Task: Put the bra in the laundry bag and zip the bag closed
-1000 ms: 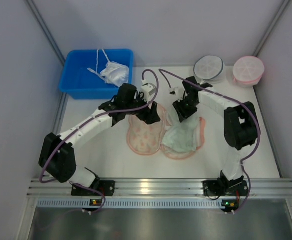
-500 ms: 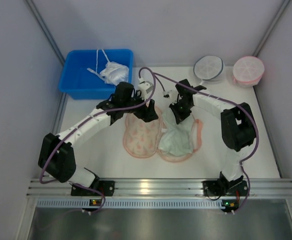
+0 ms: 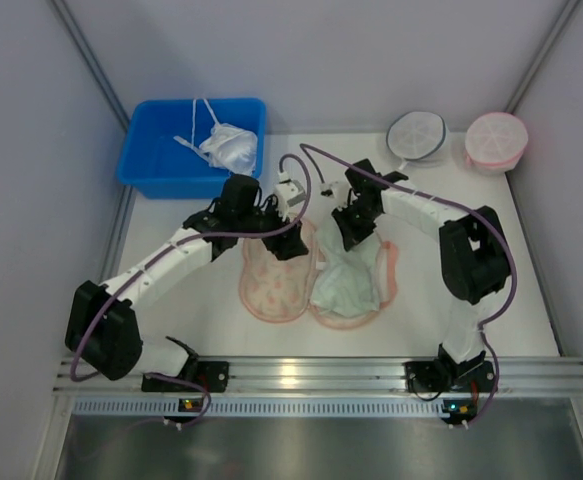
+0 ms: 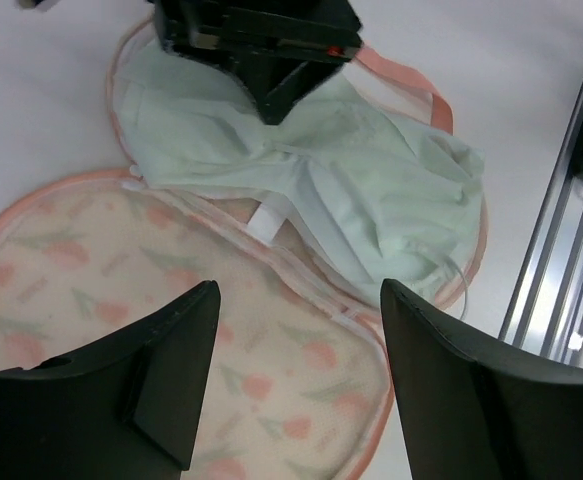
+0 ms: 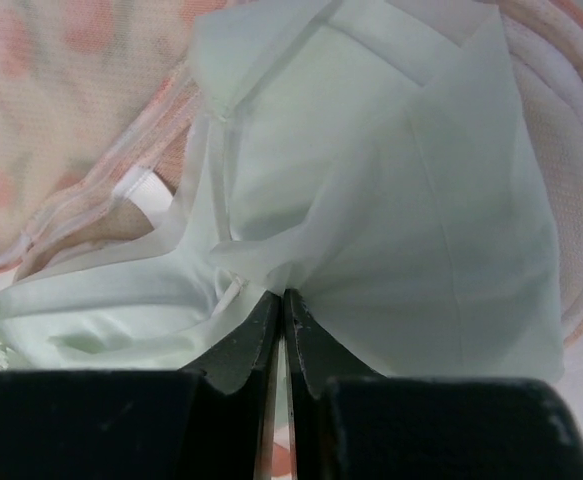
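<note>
The peach-pink floral laundry bag [image 3: 274, 283] lies open on the table, its two halves side by side. The pale mint green bra [image 3: 349, 283] rests bunched in the right half. My right gripper [image 3: 352, 237] is shut on the bra's fabric [image 5: 391, 230] at its far edge; the pinched fold shows at the fingertips [image 5: 269, 312]. My left gripper [image 3: 291, 240] is open and empty above the far end of the left half, whose floral lining [image 4: 271, 370] shows between its fingers [image 4: 171, 370]. The bra [image 4: 351, 170] and the right gripper [image 4: 271, 95] also show in the left wrist view.
A blue bin [image 3: 161, 160] at the back left holds a brighter white bra [image 3: 226, 147]. A round white mesh pouch [image 3: 417, 135] and a round pink mesh pouch [image 3: 496, 140] stand at the back right. The table's metal front rail [image 4: 571, 250] runs along the near edge.
Both grippers and the bag with the bra have shifted left and toward the near edge. The bra lies about as before inside the right half.
</note>
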